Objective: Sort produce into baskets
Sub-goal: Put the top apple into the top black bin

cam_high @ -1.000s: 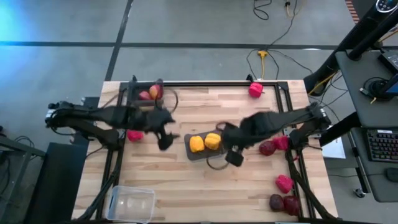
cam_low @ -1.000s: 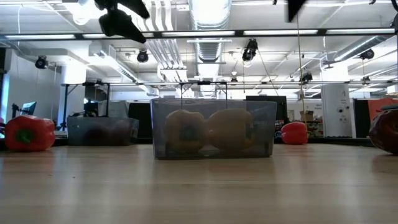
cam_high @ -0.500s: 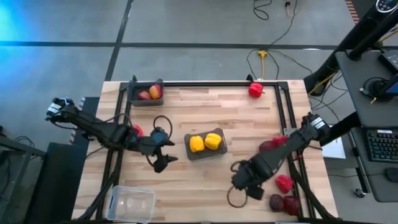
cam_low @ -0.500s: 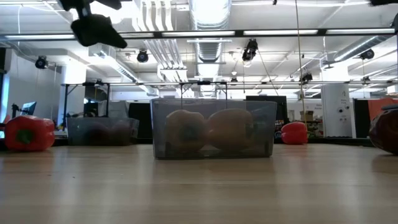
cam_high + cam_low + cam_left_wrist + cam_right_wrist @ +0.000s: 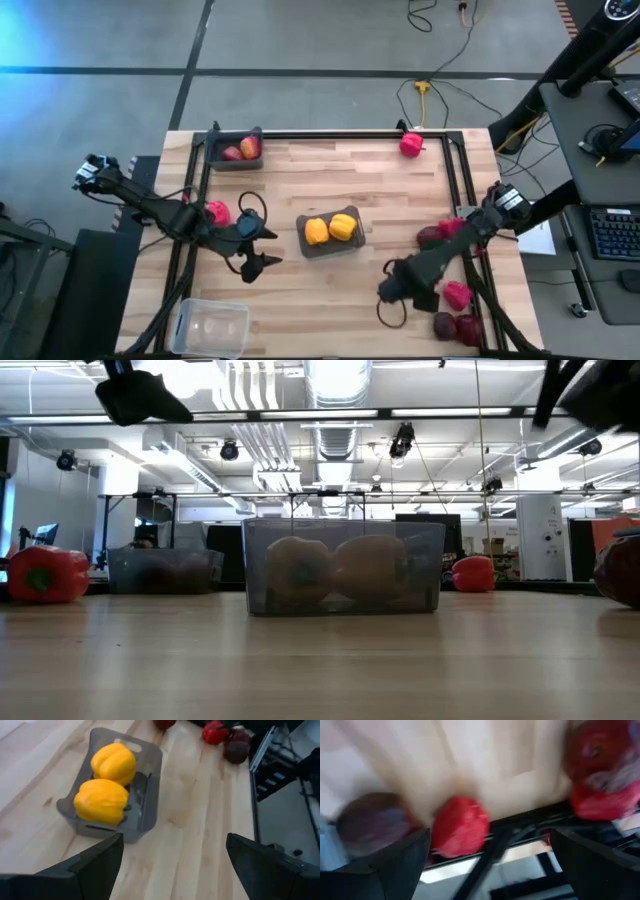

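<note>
High view: on the wooden desk (image 5: 330, 290), a dark grey basket (image 5: 332, 246) at the middle holds two yellow peppers (image 5: 329, 229). A second grey basket (image 5: 232, 160) at the far left corner holds an apple and a red-yellow apple (image 5: 249, 147). A clear basket (image 5: 211, 327) sits at the near left corner. The left pincer (image 5: 256, 262) hangs just left of the middle basket, beside a red pepper (image 5: 217, 212). The right pincer (image 5: 398, 290) hovers near a red pepper (image 5: 458, 295) and dark apples (image 5: 455, 326) at the desk's right edge; another red pepper (image 5: 411, 144) lies at the far edge.

Low view: the middle basket (image 5: 343, 565) stands centred with both yellow peppers inside; a red pepper (image 5: 45, 574) rests at left.

Left wrist view: the left pincer (image 5: 172, 865) is spread wide and empty, looking onto the basket (image 5: 147, 795) of yellow peppers (image 5: 101, 801).

Right wrist view: the right pincer (image 5: 490, 865) is wide apart, empty, above a red pepper (image 5: 460, 826) and a dark apple (image 5: 372, 822).
</note>
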`<state>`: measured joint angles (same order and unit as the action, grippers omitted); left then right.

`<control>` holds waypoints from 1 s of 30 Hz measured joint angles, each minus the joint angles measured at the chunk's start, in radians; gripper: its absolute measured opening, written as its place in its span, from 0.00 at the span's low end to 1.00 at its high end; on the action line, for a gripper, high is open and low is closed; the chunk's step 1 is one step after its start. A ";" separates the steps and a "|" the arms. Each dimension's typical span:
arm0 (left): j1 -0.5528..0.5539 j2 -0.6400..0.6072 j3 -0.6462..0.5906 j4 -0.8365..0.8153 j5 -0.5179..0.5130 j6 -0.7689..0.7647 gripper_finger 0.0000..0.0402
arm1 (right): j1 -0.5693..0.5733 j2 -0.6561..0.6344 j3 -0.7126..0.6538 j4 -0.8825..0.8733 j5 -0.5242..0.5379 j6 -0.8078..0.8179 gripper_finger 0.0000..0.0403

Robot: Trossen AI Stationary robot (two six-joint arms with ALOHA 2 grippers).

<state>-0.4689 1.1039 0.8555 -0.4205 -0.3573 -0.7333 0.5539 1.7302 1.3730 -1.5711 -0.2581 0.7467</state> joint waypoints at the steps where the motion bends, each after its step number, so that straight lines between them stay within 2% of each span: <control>1: -0.002 0.002 0.000 0.010 0.000 -0.002 0.84 | -0.023 0.000 -0.016 0.000 0.004 -0.036 0.99; 6: -0.012 0.005 0.000 0.016 0.000 -0.027 0.84 | -0.125 -0.017 -0.062 -0.001 0.043 -0.216 0.99; 11: -0.038 0.005 0.000 0.015 0.000 -0.082 0.84 | -0.163 -0.060 -0.066 0.001 0.101 -0.421 0.99; 14: -0.057 0.005 0.000 0.016 -0.008 -0.120 0.84 | -0.149 -0.132 -0.080 0.001 0.221 -0.538 0.99; 16: -0.073 0.005 0.000 0.017 -0.050 -0.143 0.84 | -0.146 -0.181 -0.093 -0.002 0.329 -0.614 0.99; 18: -0.087 0.005 0.000 0.017 -0.098 -0.152 0.84 | -0.159 -0.224 -0.113 -0.001 0.377 -0.649 0.99; 26: -0.096 0.005 0.000 0.017 -0.136 -0.159 0.84 | -0.210 -0.311 -0.264 0.011 0.301 -0.662 0.99; 30: -0.096 0.005 0.000 0.015 -0.183 -0.157 0.84 | -0.217 -0.316 -0.350 0.067 0.302 -0.704 0.99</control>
<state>-0.5644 1.1091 0.8555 -0.4054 -0.5400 -0.8907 0.3366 1.4139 1.0229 -1.5040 0.0437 0.0423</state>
